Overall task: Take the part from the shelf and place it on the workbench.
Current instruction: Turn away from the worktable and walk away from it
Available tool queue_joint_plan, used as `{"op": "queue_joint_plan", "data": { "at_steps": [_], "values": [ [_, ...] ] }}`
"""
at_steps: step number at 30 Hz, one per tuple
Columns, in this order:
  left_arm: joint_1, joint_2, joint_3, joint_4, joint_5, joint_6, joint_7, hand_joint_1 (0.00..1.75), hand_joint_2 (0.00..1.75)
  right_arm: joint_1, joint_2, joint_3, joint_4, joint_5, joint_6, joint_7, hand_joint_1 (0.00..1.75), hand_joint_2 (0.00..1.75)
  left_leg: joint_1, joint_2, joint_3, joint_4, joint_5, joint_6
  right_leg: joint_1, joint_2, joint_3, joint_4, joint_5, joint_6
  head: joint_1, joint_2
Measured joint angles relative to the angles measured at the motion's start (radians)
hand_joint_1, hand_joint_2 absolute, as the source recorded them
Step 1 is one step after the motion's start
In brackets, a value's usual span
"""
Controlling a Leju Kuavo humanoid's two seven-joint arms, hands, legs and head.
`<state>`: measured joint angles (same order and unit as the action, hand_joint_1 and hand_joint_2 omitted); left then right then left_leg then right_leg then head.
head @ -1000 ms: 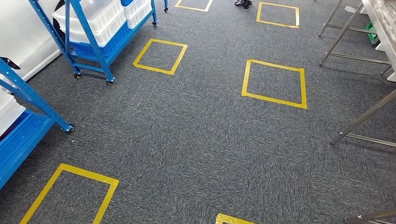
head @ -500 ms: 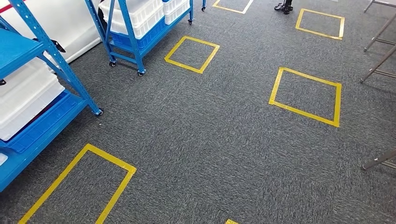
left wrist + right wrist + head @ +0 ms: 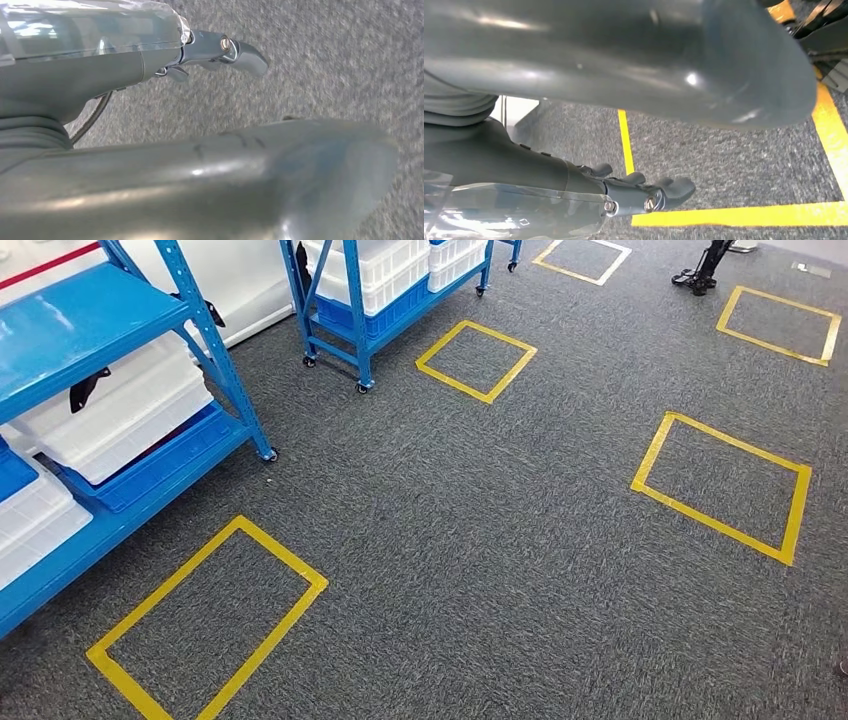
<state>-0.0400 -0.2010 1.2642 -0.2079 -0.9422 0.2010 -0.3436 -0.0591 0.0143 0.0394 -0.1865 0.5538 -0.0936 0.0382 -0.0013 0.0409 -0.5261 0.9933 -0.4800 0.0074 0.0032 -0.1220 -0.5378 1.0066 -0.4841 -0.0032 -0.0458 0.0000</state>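
My view has swung left, bringing the shelf (image 3: 120, 430) nearer, so I judge the task barely begun: left hand (image 3: 220, 52) and right hand (image 3: 644, 192) hang loose and hold nothing, the part unseen.

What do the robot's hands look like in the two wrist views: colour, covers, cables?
Both hands are grey. The left hand has a thick glossy thumb, darker fingers with a visible screw, clear plastic wrap over its back and a thin black cable. The right hand looks the same, wrap included.
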Motion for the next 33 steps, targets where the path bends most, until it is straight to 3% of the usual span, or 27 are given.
{"op": "queue_joint_plan", "data": {
  "at_steps": [2, 4, 6, 7, 8, 9, 11, 13, 15, 17, 19, 21, 22, 23, 24, 27, 28, 30, 31, 33],
  "values": [
    [0.001, 0.004, -0.004, 0.000, -0.001, 0.000, 0.002, 0.00, 0.00, 0.001, -0.002, -0.008, 0.000, 0.000, 0.002, -0.001, 0.00, 0.00, 0.003, -0.017, 0.001, -0.006, 0.009, 0.012, -0.005, 0.035, -0.007, 0.022, -0.020, 0.013, 0.000, 0.000],
    [-0.001, 0.007, -0.010, 0.000, -0.005, 0.000, 0.004, 0.00, 0.00, 0.005, -0.005, -0.014, 0.001, 0.000, 0.004, -0.003, 0.00, 0.00, 0.005, -0.035, -0.003, -0.009, 0.016, 0.021, -0.009, 0.094, -0.050, 0.121, -0.083, 0.023, 0.000, 0.000],
    [-0.002, 0.008, -0.015, 0.000, -0.012, -0.002, 0.007, 0.00, 0.00, 0.011, -0.006, -0.021, 0.002, -0.001, 0.005, -0.004, 0.00, 0.00, 0.004, -0.059, -0.008, -0.007, 0.020, 0.024, -0.011, 0.116, -0.113, 0.256, -0.142, 0.025, 0.000, 0.000],
    [-0.002, 0.009, -0.016, 0.000, -0.015, -0.004, 0.008, 0.00, 0.00, 0.013, -0.007, -0.025, 0.003, -0.002, 0.005, -0.004, 0.00, 0.00, 0.003, -0.073, -0.010, -0.005, 0.021, 0.024, -0.011, 0.117, -0.128, 0.286, -0.143, 0.024, 0.000, 0.000],
    [-0.001, 0.010, -0.018, 0.000, -0.017, -0.006, 0.008, 0.00, 0.00, 0.015, -0.008, -0.029, 0.003, -0.004, 0.004, -0.004, 0.00, 0.00, 0.003, -0.087, -0.010, -0.004, 0.022, 0.023, -0.011, 0.119, -0.125, 0.279, -0.125, 0.022, 0.000, 0.000],
    [-0.001, 0.011, -0.019, 0.000, -0.018, -0.009, 0.009, 0.00, 0.00, 0.016, -0.010, -0.031, 0.003, -0.006, 0.004, -0.005, 0.00, 0.00, 0.003, -0.102, -0.010, -0.003, 0.022, 0.022, -0.011, 0.127, -0.102, 0.228, -0.088, 0.020, 0.000, 0.000],
    [-0.002, 0.013, -0.021, 0.000, -0.019, -0.013, 0.009, 0.00, 0.00, 0.018, -0.014, -0.036, 0.004, -0.010, 0.004, -0.005, 0.00, 0.00, 0.002, -0.128, -0.010, 0.000, 0.023, 0.017, -0.013, 0.172, -0.038, 0.086, -0.020, 0.011, 0.000, 0.000],
    [-0.004, 0.013, -0.022, 0.000, -0.019, -0.014, 0.010, 0.00, 0.00, 0.020, -0.018, -0.038, 0.004, -0.011, 0.004, -0.006, 0.00, 0.00, 0.002, -0.150, -0.016, 0.002, 0.024, 0.007, -0.013, 0.202, -0.006, 0.012, 0.002, 0.004, 0.000, 0.000],
    [-0.002, 0.014, -0.023, 0.000, -0.020, -0.015, 0.010, 0.00, 0.00, 0.016, -0.018, -0.041, 0.005, -0.011, 0.004, -0.006, 0.00, 0.00, 0.003, -0.170, -0.023, 0.001, 0.027, -0.007, -0.012, 0.186, -0.004, 0.005, 0.002, -0.004, 0.000, 0.000],
    [0.000, 0.017, -0.024, 0.000, -0.025, -0.017, 0.009, 0.00, 0.00, 0.014, -0.017, -0.043, 0.005, -0.013, 0.003, -0.006, 0.00, 0.00, 0.003, -0.140, -0.037, 0.023, 0.011, -0.017, -0.014, 0.159, -0.002, -0.003, 0.007, -0.018, 0.000, 0.000],
    [-0.002, 0.020, -0.029, 0.000, -0.031, -0.024, 0.007, 0.00, 0.00, 0.018, -0.017, -0.048, 0.005, -0.016, 0.002, -0.008, 0.00, 0.00, 0.003, -0.080, -0.081, 0.119, -0.049, -0.023, -0.013, 0.129, -0.003, -0.008, 0.009, -0.030, 0.000, 0.000],
    [-0.004, 0.023, -0.035, 0.000, -0.035, -0.032, 0.006, 0.00, 0.00, 0.024, -0.019, -0.053, 0.005, -0.017, 0.001, -0.009, 0.00, 0.00, 0.007, -0.055, -0.143, 0.256, -0.112, -0.030, -0.010, 0.097, -0.004, -0.008, 0.008, -0.035, 0.000, 0.000],
    [-0.004, 0.025, -0.038, 0.000, -0.038, -0.035, 0.006, 0.00, 0.00, 0.026, -0.019, -0.055, 0.006, -0.018, 0.001, -0.010, 0.00, 0.00, 0.009, -0.051, -0.160, 0.295, -0.121, -0.034, -0.008, 0.082, -0.004, -0.008, 0.007, -0.035, 0.000, 0.000],
    [-0.002, 0.026, -0.040, 0.000, -0.040, -0.037, 0.005, 0.00, 0.00, 0.026, -0.020, -0.056, 0.006, -0.018, 0.001, -0.011, 0.00, 0.00, 0.011, -0.048, -0.156, 0.295, -0.110, -0.036, -0.008, 0.069, -0.004, -0.007, 0.006, -0.035, 0.000, 0.000],
    [-0.001, 0.027, -0.042, 0.000, -0.042, -0.041, 0.005, 0.00, 0.00, 0.026, -0.020, -0.058, 0.006, -0.018, 0.001, -0.012, 0.00, 0.00, 0.012, -0.042, -0.131, 0.252, -0.083, -0.037, -0.007, 0.056, -0.003, -0.007, 0.005, -0.034, 0.000, 0.000],
    [-0.004, 0.033, -0.047, 0.000, -0.049, -0.054, 0.003, 0.00, 0.00, 0.026, -0.020, -0.061, 0.006, -0.024, 0.000, -0.015, 0.00, 0.00, 0.007, 0.012, -0.022, 0.046, -0.002, -0.027, -0.002, 0.023, 0.003, -0.001, -0.002, -0.023, 0.000, 0.000],
    [-0.005, 0.035, -0.049, 0.000, -0.053, -0.059, 0.002, 0.00, 0.00, 0.026, -0.020, -0.063, 0.006, -0.028, -0.001, -0.015, 0.00, 0.00, 0.005, 0.024, -0.008, 0.013, 0.005, -0.021, 0.000, 0.014, 0.004, 0.001, -0.004, -0.018, 0.000, 0.000],
    [-0.004, 0.038, -0.056, 0.000, -0.060, -0.070, -0.001, 0.00, 0.00, 0.023, -0.020, -0.070, 0.006, -0.037, -0.002, -0.015, 0.00, 0.00, 0.002, 0.011, -0.008, 0.002, 0.008, -0.009, 0.001, -0.006, 0.008, 0.001, -0.005, -0.008, 0.000, 0.000],
    [-0.003, 0.040, -0.059, 0.000, -0.063, -0.075, -0.002, 0.00, 0.00, 0.021, -0.021, -0.073, 0.006, -0.039, -0.003, -0.015, 0.00, 0.00, 0.004, 0.001, -0.007, -0.002, 0.012, -0.004, -0.001, -0.003, 0.010, 0.003, -0.008, -0.001, 0.000, 0.000],
    [-0.002, 0.043, -0.064, 0.000, -0.069, -0.085, -0.003, 0.00, 0.00, 0.022, -0.022, -0.080, 0.006, -0.045, -0.005, -0.015, 0.00, 0.00, 0.009, -0.019, -0.005, -0.010, 0.022, 0.008, -0.006, 0.044, -0.004, 0.043, -0.041, 0.011, 0.000, 0.000]
  ]
}}
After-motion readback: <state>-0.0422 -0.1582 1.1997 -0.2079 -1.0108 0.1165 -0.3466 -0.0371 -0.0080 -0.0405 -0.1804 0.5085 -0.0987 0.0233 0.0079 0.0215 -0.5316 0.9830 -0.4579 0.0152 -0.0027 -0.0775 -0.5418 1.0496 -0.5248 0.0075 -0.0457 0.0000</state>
